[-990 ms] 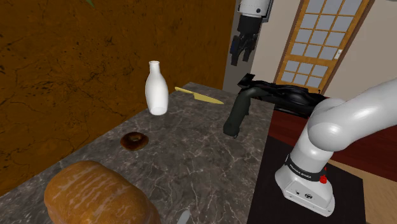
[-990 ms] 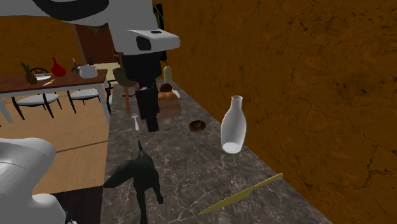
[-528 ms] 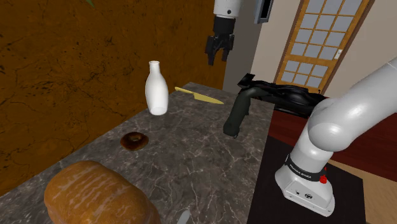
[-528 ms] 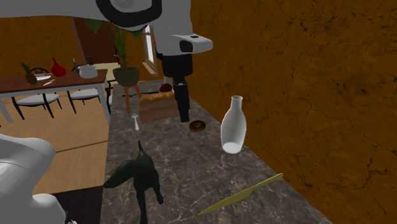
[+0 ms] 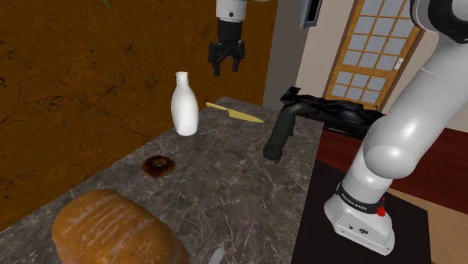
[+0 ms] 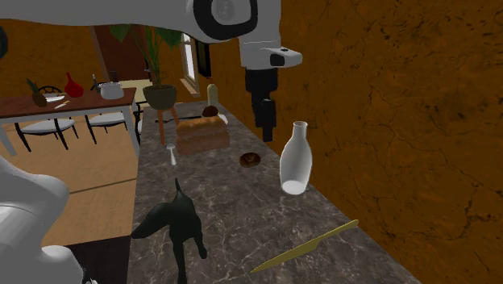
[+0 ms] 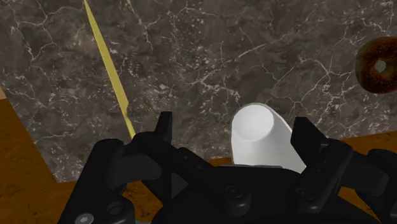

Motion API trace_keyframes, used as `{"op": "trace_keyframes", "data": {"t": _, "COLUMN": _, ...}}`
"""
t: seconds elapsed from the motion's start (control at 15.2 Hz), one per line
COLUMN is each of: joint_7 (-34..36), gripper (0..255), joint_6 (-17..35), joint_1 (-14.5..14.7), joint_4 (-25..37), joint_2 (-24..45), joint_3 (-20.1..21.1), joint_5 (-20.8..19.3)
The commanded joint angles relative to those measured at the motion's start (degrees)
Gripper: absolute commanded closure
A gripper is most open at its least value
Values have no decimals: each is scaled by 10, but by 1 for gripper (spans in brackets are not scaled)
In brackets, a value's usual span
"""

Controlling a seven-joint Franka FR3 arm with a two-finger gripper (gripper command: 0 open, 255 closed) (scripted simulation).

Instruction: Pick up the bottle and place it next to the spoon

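The bottle (image 5: 184,105) is white, fat at the bottom and thin at the neck, with an open top. It stands up on the dark stone counter (image 5: 232,172), close to the brown wall (image 5: 90,67). The black gripper (image 5: 227,69) hangs above it, fingers apart, holding nothing. A door (image 5: 375,52) with small windows is farther back.

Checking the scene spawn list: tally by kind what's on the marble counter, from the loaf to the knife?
white bottle: 1
yellow knife: 1
spoon: 1
doughnut: 1
bread loaf: 1
black animal figure: 1
Total: 6
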Motion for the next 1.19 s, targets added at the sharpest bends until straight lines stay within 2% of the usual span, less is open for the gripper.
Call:
{"op": "trace_keyframes", "data": {"t": 0.0, "joint_7": 18, "gripper": 0, "joint_6": -7, "joint_1": 5, "joint_4": 57, "joint_2": 51, "joint_3": 10, "joint_5": -8}}
{"op": "trace_keyframes", "data": {"t": 0.4, "joint_7": 63, "gripper": 0, "joint_6": -43, "joint_1": 29, "joint_4": 237, "joint_2": 202, "joint_3": 29, "joint_5": -42}}
{"op": "trace_keyframes", "data": {"t": 0.66, "joint_7": 86, "gripper": 0, "joint_6": -94, "joint_1": 58, "joint_4": 407, "joint_2": 324, "joint_3": 32, "joint_5": -70}}
{"op": "trace_keyframes", "data": {"t": 1.12, "joint_7": 87, "gripper": 0, "joint_6": -42, "joint_1": 54, "joint_4": 344, "joint_2": 314, "joint_3": 31, "joint_5": -67}}
